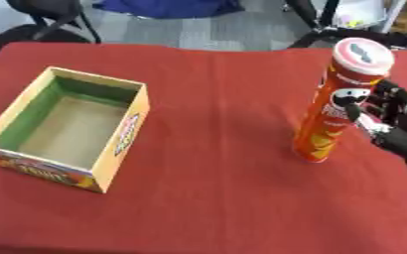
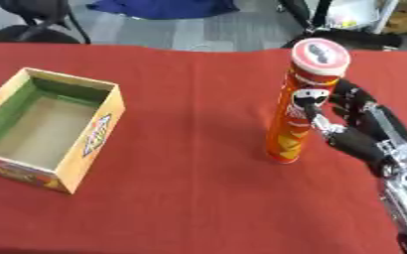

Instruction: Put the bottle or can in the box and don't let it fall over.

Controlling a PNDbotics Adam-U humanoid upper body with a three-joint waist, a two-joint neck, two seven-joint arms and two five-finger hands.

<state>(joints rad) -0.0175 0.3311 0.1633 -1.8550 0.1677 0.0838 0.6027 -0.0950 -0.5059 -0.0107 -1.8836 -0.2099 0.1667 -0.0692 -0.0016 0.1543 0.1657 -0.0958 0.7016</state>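
Observation:
A tall orange-red Pringles can (image 1: pixel 333 114) with a white lid stands upright on the red tablecloth, right of centre. My right hand (image 2: pixel 359 134) comes in from the right edge and is open against the can at mid height. Its thumb (image 2: pixel 313 108) lies across the can's front and its fingers (image 2: pixel 353 99) curl against the right side and back. An open cardboard box (image 1: pixel 111 144) with a green inner wall and a bare brown floor sits at the left, empty. My left hand shows in neither view.
The red table (image 1: pixel 216 198) runs to the picture's edges, with a wide stretch of cloth between can and box. Black chair legs (image 1: pixel 55 20) and a blue cloth lie on the floor beyond the far edge.

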